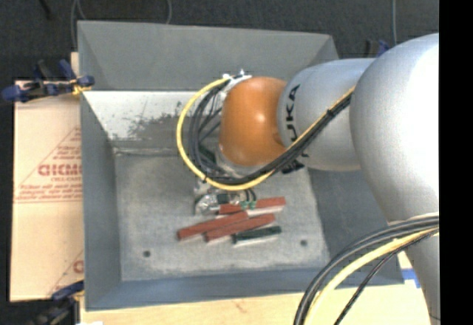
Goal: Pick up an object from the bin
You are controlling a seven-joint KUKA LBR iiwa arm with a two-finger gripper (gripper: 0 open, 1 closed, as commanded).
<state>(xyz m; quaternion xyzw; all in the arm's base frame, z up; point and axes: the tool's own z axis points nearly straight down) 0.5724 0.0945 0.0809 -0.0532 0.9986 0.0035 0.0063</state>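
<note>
My gripper (209, 202) reaches down to the bin floor near its middle, just below the orange wrist cover. Right under and beside it lies a small heap of flat sticks. A long reddish-brown stick (211, 228) lies at the left of the heap, pointing left. Another reddish stick (260, 204) lies to the right of the gripper. A dark green stick with a white edge (256, 235) lies at the front right of the heap. The gripper's tips sit at the heap's upper left end, partly hidden by the cover.
The arm and its orange cover with yellow and black cables span the bin's right and centre. Bare grey floor lies left of the heap, toward the left wall, and along the front wall.
</note>
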